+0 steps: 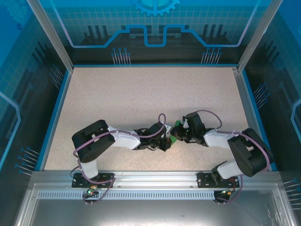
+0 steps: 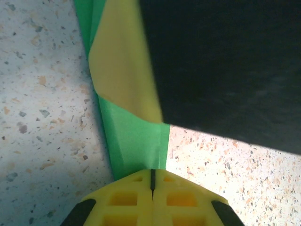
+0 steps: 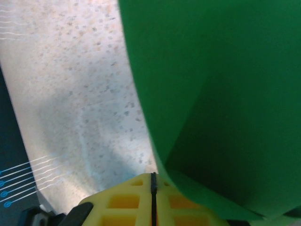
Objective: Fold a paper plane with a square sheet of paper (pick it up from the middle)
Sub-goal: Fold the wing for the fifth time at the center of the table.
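"Holding anything with the left, am I?"

"Yes. Your left end effector (image 2: 152, 176) has its yellow fingers pressed flat together, and the green sheet of paper (image 2: 136, 141) comes straight out from between the tips. It runs ahead of them as a narrow folded strip, and a yellow area shows across its far part. The speckled surface (image 2: 42, 117) shows on both sides of it. Ahead and to the right of the tips, a dark blurred shape (image 2: 225, 70) covers part of the strip. I can't tell you what it is."

"And the right?"

"Your right end effector (image 3: 153, 181) is closed too, with the seam between its fingers tight. The paper swells into a broad curved sheet ahead of it and to its right. The sheet's edge comes down at the tips and overlaps the right finger. I can't tell whether it's nipped there. From above, your two end effectors meet almost tip to tip, with green showing between them."
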Available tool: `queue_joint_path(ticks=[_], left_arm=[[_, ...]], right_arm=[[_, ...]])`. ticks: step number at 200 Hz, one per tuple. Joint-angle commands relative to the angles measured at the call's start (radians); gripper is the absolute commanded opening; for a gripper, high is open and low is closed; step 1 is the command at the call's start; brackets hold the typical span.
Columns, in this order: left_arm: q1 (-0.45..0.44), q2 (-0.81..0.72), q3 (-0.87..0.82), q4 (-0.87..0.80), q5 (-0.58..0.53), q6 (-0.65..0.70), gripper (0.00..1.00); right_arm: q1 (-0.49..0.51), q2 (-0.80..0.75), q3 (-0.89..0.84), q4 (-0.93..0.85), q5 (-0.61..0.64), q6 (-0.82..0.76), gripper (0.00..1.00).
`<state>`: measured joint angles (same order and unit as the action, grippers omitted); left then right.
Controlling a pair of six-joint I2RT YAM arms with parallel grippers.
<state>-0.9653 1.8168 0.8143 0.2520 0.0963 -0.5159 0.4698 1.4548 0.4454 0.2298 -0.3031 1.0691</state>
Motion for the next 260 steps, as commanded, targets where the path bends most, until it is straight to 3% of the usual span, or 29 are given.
queue_joint_path(ticks=[1, 73, 260], left_arm=[[0.005, 0.059, -0.052, -0.125, -0.004, 0.035, 0.00], [0.005, 0.062, -0.071, -0.128, 0.001, 0.040, 0.00], [0.005, 0.059, -0.106, -0.167, -0.002, 0.060, 0.00]], right_arm=[[-0.001, 0.033, 0.045, 0.002, 0.064, -0.029, 0.09], [-0.052, 0.121, 0.107, -0.039, 0.121, -0.093, 0.08], [-0.204, 0.200, 0.204, -0.031, 0.085, -0.140, 0.09]])
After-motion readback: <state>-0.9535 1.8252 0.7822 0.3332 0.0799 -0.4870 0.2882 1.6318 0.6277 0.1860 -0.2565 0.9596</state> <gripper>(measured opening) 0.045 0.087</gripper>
